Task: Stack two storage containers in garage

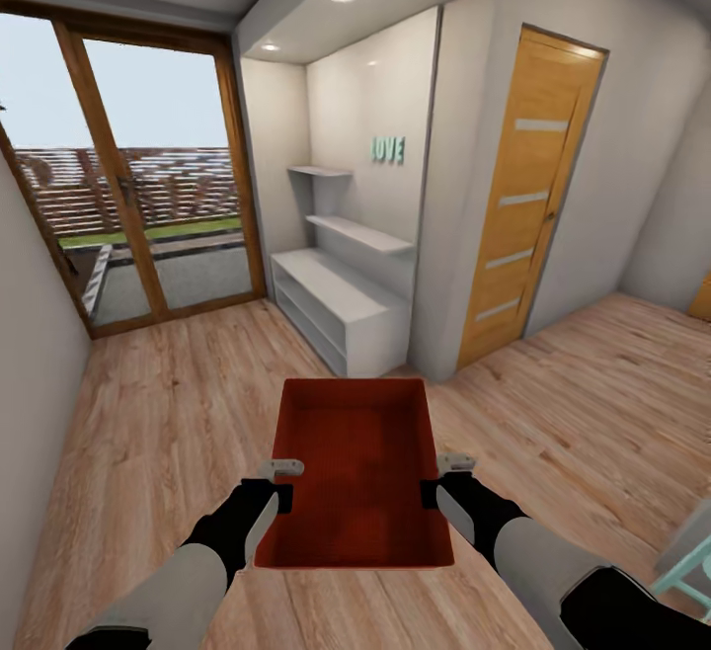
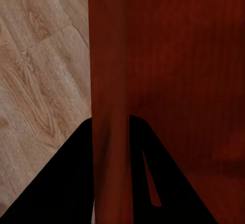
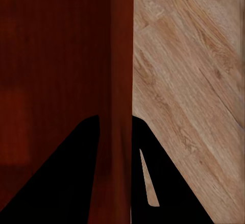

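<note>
Orange-red and matte, one open-topped bin [image 1: 357, 477] hangs level over the light plank floor [image 1: 158, 413] between the robot's two arms, held clear of the boards. Its near rim sits lowest in the head view; the underside and outer walls are hidden from there, and only the finely textured inner floor and four slightly tapered walls can be read. Just one such bin is in sight.

Two grippers carry it. The left gripper [image 1: 282, 483] pinches the bin's left wall, and the left wrist view confirms it: a black finger [image 2: 66, 183] lies outside the wall, its partner inside, the red wall [image 2: 109, 106] clamped between them. The right gripper [image 1: 442, 480] grips the opposite wall the same way, with one finger [image 3: 153, 178] over the wood and the other inside the bin [image 3: 51, 55]. Both wrist pictures show the fingers rising from the bottom frame edge, so the tips are easy to make out.

Beyond the bin stands a white alcove with one low cabinet [image 1: 341, 309] and two floating shelves [image 1: 360, 232], under teal wall letters [image 1: 388, 148] that read "LOVE". One honey-wood door [image 1: 528, 196] with four frosted strips stands shut at the right. A glazed wood-framed patio door [image 1: 148, 176] at the left shows a fence outside. A pale teal piece of furniture [image 1: 691, 571] is cropped by the lower right corner.
</note>
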Controlling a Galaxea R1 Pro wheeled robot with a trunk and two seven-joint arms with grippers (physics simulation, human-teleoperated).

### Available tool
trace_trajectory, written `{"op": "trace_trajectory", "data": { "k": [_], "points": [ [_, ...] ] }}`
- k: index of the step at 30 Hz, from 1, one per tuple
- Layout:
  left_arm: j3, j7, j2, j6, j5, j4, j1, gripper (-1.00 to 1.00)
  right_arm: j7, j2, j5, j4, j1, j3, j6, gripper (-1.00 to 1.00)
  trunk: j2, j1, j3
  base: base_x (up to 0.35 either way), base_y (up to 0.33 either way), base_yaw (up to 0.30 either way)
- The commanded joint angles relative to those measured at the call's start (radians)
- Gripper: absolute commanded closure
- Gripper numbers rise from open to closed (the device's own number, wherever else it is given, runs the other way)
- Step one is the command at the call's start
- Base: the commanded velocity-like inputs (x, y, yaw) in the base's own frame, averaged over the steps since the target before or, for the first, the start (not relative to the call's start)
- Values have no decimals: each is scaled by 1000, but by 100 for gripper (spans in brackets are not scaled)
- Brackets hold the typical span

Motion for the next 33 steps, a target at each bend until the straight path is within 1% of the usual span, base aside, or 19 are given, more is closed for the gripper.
{"op": "trace_trajectory", "data": {
  "k": [1,33],
  "points": [
    [-10,8,10,56,-14,44,0,100,-2,-1,-20,-16,-2,35,1,100,-2,1,-2,322,0,-223],
    [-10,8,10,55,-14,44,0,100,-1,-2,-20,-16,-2,36,1,100,-2,1,-2,322,0,-244]
  ]
}}
